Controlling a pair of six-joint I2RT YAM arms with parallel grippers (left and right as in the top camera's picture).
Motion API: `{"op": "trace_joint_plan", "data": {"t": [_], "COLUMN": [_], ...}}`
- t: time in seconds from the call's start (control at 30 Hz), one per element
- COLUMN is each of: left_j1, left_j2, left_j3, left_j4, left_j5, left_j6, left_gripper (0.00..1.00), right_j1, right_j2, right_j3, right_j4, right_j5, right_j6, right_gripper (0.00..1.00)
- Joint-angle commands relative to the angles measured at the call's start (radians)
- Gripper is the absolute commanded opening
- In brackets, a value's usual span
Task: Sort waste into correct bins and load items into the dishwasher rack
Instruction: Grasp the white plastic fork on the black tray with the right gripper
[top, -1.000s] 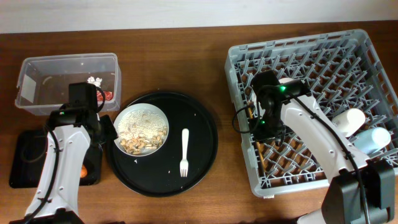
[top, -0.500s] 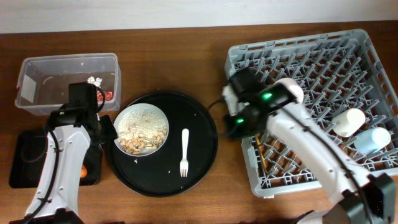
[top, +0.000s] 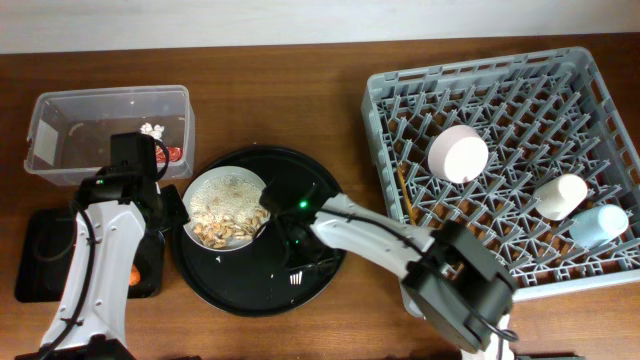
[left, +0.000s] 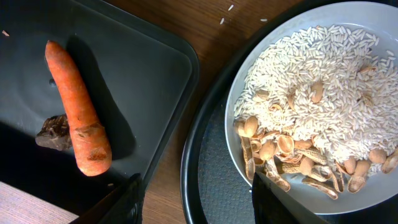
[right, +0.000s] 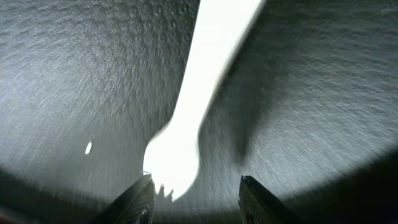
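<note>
The pale plate (top: 228, 208) of rice and peanut shells sits on the round black tray (top: 330, 200). My left gripper (top: 172, 205) hangs open at the plate's left edge, over the gap between the shallow black tray (left: 149, 68) and the plate (left: 311, 93). A carrot (left: 78, 109) lies in that shallow tray. My right gripper (right: 196, 202) is open low over the white fork (right: 186, 124), whose tines lie between the fingers. In the overhead view the arm hides most of the fork (top: 296, 280). The rack (top: 500, 90) holds a pink bowl (top: 458, 153), cream cup (top: 558, 195), blue cup (top: 598, 225) and chopstick (top: 403, 195).
The clear tub (top: 60, 130) at the back left holds a red wrapper (top: 172, 153) and a white scrap (top: 152, 129). A dark brown lump (left: 55, 132) lies beside the carrot. My right arm stretches across the tray's right half from the front.
My right arm has swung out of the rack, leftward to the round tray over the fork, and its jaws have widened. The left arm has not moved.
</note>
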Motion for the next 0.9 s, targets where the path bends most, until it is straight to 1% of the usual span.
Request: {"op": "trace_joint_plan", "data": {"t": [0.0,0.17,0.23,0.3,0.73,0.87], "left_j1": [0.003,0.003,0.003,0.003,0.003,0.003], "left_j2": [-0.007,-0.007,-0.007,-0.007,-0.007,-0.007], "left_j3": [-0.009,-0.009,-0.009,-0.009,-0.009,-0.009], "left_j4": [0.000,0.000,0.000,0.000,-0.001,-0.002], "left_j5": [0.004,0.011,0.011,0.011,0.011,0.011], "left_j6": [-0.011,-0.011,-0.011,-0.011,-0.011,-0.011], "left_gripper": [0.55,0.55,0.55,0.55,0.55,0.55], "right_j1": [0.048,0.079,0.079,0.079,0.078,0.051], "right_j2": [0.049,0.055,0.055,0.055,0.042,-0.006], "right_j3": [0.011,0.011,0.011,0.011,0.012,0.030], "right_j4": [0.026,0.032,0.024,0.018,-0.021,-0.057], "right_j5": [0.058,0.150,0.158,0.156,0.156,0.161], "right_j6": [0.117,0.183,0.200,0.200,0.203,0.162], "right_gripper": [0.48,0.46,0.42,0.33,0.32,0.31]}}
